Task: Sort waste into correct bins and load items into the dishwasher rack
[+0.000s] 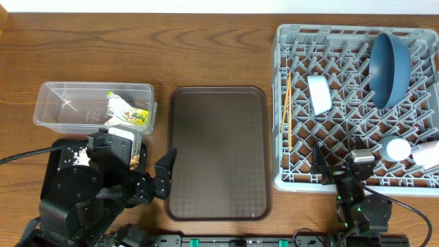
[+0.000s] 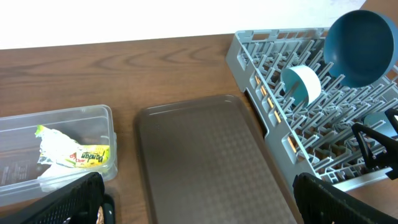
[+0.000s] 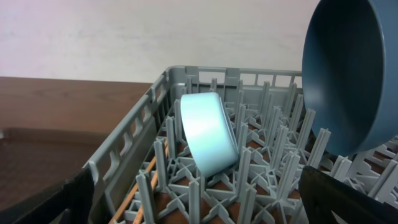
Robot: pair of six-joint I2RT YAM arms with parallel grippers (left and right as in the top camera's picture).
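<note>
The grey dishwasher rack (image 1: pixel 295 175) stands at the right. In it the blue bowl (image 1: pixel 389 68) leans on edge, the white bowl (image 1: pixel 319 94) lies on its side, and the chopsticks (image 1: pixel 288 110) lie along the left wall. A light-blue cup (image 1: pixel 396 147) and a pinkish-white cup (image 1: pixel 426 154) sit at the rack's front right. The clear tub (image 1: pixel 68 110) holds the green-yellow wrapper (image 1: pixel 127 110). White rice (image 1: pixel 79 156) lies in the black tray (image 1: pixel 58 154), which my left arm mostly hides. My left gripper (image 1: pixel 161 177) is open and empty at the brown tray's left edge. My right gripper (image 1: pixel 339 165) is open and empty at the rack's front wall.
A large brown serving tray (image 1: pixel 218 152) lies bare between the bins and the rack. The left wrist view looks across this brown tray (image 2: pixel 205 162) toward the rack (image 2: pixel 292 143). In the right wrist view the two bowls (image 3: pixel 351 74) stand among upright pegs.
</note>
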